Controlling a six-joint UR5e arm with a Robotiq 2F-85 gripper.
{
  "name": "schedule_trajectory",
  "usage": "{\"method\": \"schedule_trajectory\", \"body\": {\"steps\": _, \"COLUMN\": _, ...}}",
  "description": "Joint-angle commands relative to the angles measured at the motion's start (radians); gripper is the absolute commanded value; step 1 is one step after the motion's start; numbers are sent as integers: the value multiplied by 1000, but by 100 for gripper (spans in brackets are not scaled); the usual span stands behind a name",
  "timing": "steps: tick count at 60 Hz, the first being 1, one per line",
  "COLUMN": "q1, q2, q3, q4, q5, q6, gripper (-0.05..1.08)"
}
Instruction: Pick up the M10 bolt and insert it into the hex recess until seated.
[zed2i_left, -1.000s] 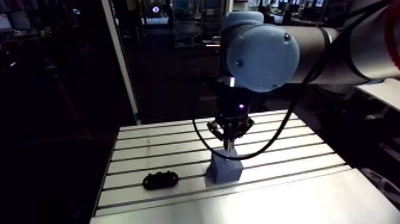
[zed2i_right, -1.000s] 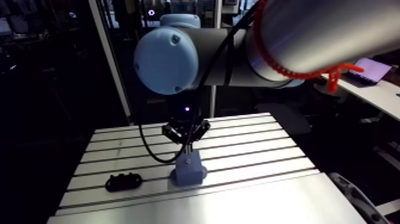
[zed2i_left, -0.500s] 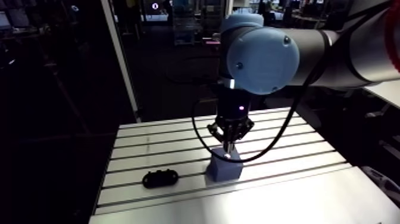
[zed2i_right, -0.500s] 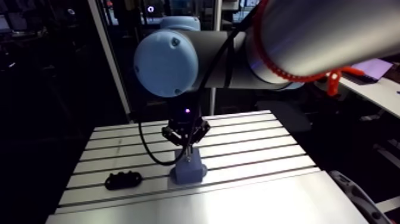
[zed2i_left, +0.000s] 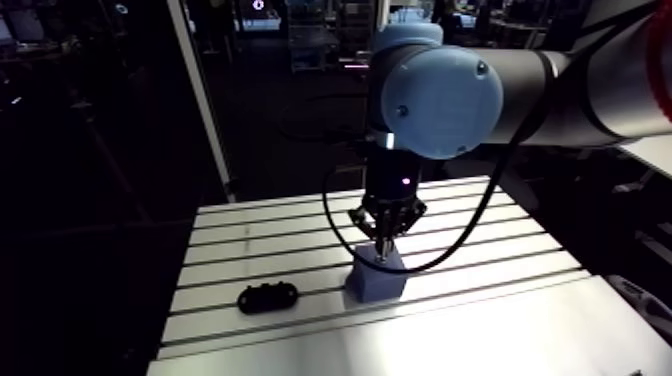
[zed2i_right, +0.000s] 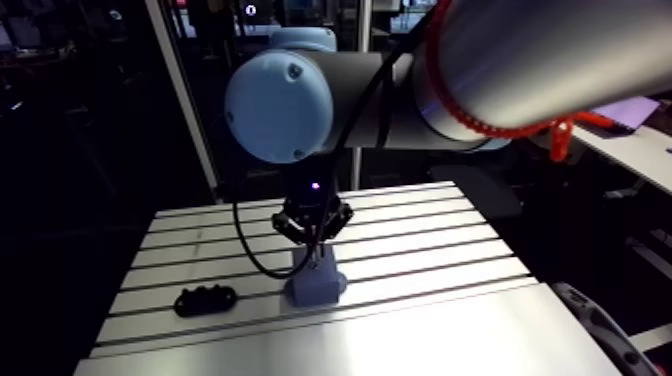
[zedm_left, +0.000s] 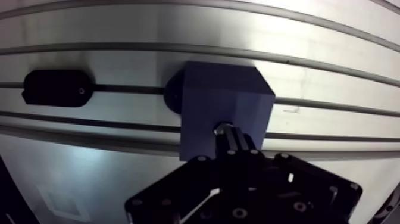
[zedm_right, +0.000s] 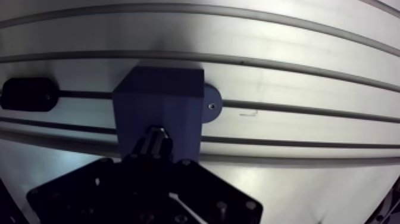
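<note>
Where the M10 bolt (zedm_left: 228, 134) shows in the wrist view, you see a short bright metal length projecting from between the two fingers of the gripper (zedm_left: 233, 154), whose jaws are clamped on it. Its long axis runs along the gripper's own line of approach, upright in the arm view and pointing down at the top face of the blue block (zedm_left: 223, 95). The bolt's free end lies over that face, near its middle. Whether it touches the block or has entered anything cannot be told. The hex recess itself is partly visible, as a dark rim around the bolt's end.

The block stands on the slotted table (zedm_left: 333, 65) across one groove, with a dark round foot (zedm_right: 211, 106) showing at its base on one side. A black oblong fixture (zedm_left: 56, 88) lies along the same groove, well apart from the block and off to the side of the gripper.

Judged from these views, you are at the insertion step, with the pick done. The coming move turns on one relation — bolt axis against recess axis. Hold the bolt plumb over the recess and descend straight — a tilt or sideways offset would likely land its end on the flat face.
</note>
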Motion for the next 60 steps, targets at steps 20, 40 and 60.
{"method": "schedule_trajectory", "body": {"steps": 20, "q1": 1, "q2": 4, "q3": 10, "q4": -2, "q5": 1, "q6": -1, "gripper": 108}}
{"method": "schedule_trajectory", "body": {"steps": 40, "q1": -1, "q2": 4, "q3": 19, "q4": -3, "q5": 1, "q6": -4, "gripper": 108}}
{"method": "schedule_trajectory", "body": {"steps": 60, "q1": -1, "q2": 4, "q3": 22, "q4": -3, "q5": 1, "q6": -5, "gripper": 108}}
